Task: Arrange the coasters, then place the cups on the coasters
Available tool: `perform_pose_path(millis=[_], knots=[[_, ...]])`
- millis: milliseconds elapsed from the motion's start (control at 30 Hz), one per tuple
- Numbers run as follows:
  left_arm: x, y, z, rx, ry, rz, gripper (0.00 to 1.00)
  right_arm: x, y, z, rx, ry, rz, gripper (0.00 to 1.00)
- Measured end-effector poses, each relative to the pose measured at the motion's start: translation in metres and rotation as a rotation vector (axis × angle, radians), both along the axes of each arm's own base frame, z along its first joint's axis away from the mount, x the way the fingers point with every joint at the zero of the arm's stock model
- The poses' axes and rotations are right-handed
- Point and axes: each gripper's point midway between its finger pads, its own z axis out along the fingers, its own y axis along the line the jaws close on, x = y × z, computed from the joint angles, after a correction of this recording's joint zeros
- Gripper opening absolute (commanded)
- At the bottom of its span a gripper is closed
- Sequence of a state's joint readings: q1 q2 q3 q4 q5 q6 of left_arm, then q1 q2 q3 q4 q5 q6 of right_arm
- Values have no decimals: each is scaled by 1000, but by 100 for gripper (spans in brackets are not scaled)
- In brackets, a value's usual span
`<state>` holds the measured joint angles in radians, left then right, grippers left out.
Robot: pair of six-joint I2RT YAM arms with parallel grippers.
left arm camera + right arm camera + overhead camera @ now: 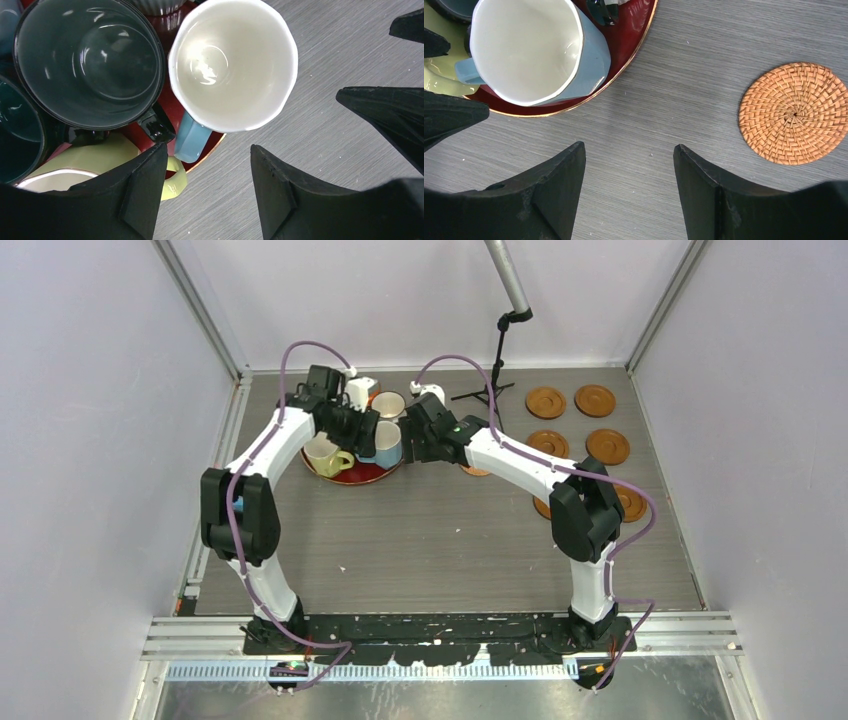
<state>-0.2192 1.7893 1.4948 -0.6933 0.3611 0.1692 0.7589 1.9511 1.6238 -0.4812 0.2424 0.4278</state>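
Black fingers of the left end effector point(208, 150) stand apart, and I see nothing gripped between them. Its wrist view looks straight down on the cups. The handle of the light blue cup point(232, 65) points toward the mouth of the gap, close to one fingertip, but I cannot confirm contact. The handle of the pale yellow cup point(100, 157) sits at the inner face of that same finger. Whether it is touching or just beside, I cannot tell.

Right end effector point(629, 146): jaws spread wide and empty, hanging over the bare grey surface point(664, 100) just beside the rim of the red tray point(636, 30). I see it touching nothing. In the overhead view the two end effectors face each other across the light blue cup, near one another but apart.

The light blue cup stands upright at the edge of the tray on the right arm's side. The dark grey-green cup point(90, 60) is just beside it and the dark teal cup point(15, 135) is beyond that. Every cup I can see is on the tray.

The woven coaster point(796, 112) lies flat on the surface, near the tray and under the right arm. The smooth wooden coasters point(548, 443) lie in two columns at the right side of the surface, well apart from the tray. One is partly hidden behind the right arm.
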Motion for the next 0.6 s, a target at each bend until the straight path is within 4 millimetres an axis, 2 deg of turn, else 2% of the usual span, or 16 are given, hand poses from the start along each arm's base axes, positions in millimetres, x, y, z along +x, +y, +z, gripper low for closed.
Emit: perform_pose_path(millis=[367, 600], knots=[[-14, -10, -11, 6, 40, -26, 63, 3, -3, 0, -2, -4, -3, 69], [-18, -15, -12, 2, 45, -37, 63, 6, -7, -1, -10, -5, -9, 69]])
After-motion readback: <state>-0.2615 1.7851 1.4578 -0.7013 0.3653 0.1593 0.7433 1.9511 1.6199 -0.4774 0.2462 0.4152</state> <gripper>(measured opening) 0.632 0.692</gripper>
